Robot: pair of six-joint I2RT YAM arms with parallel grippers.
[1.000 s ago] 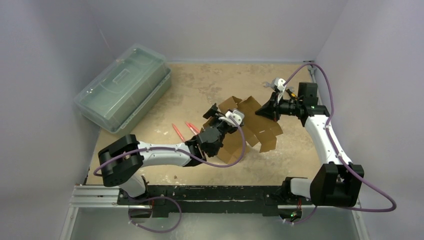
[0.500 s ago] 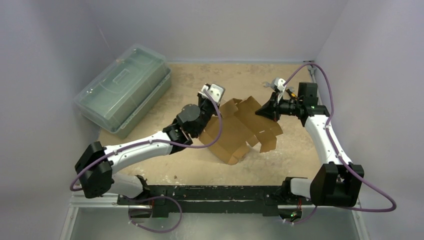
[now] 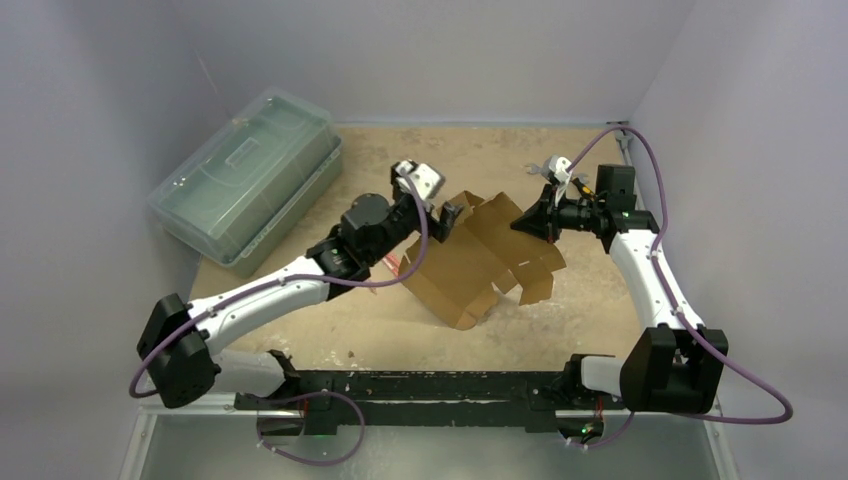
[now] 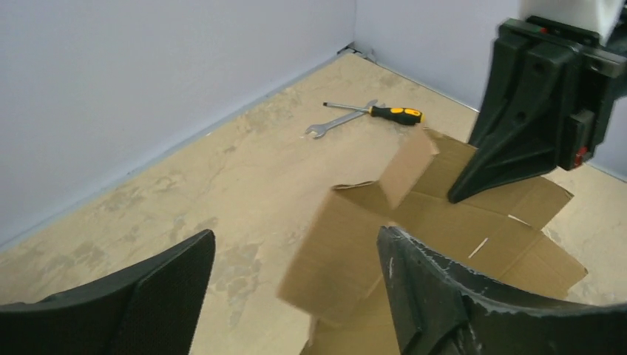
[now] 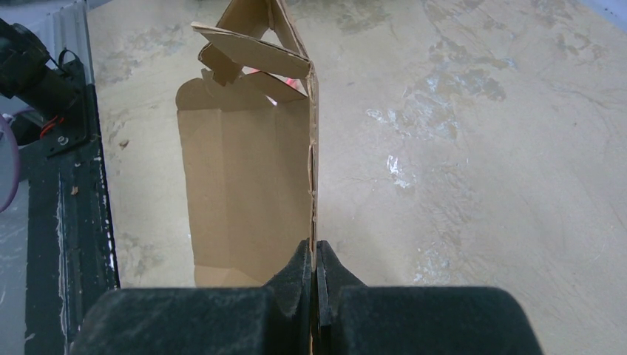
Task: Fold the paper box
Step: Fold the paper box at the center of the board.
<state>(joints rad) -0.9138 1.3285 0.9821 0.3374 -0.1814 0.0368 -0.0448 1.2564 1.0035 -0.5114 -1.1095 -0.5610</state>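
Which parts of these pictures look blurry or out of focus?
Left wrist view: the box's near corner is smeared, while the screwdriver and wrench behind it are crisp. Right wrist view: the right tool pinching the box edge is dark and soft, and the edge above it is sharp. Top view: even light, only a faint shadow under the box.

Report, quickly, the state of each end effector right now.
Left end effector: open, holding nothing.
Right end effector: closed on the paper box edge.
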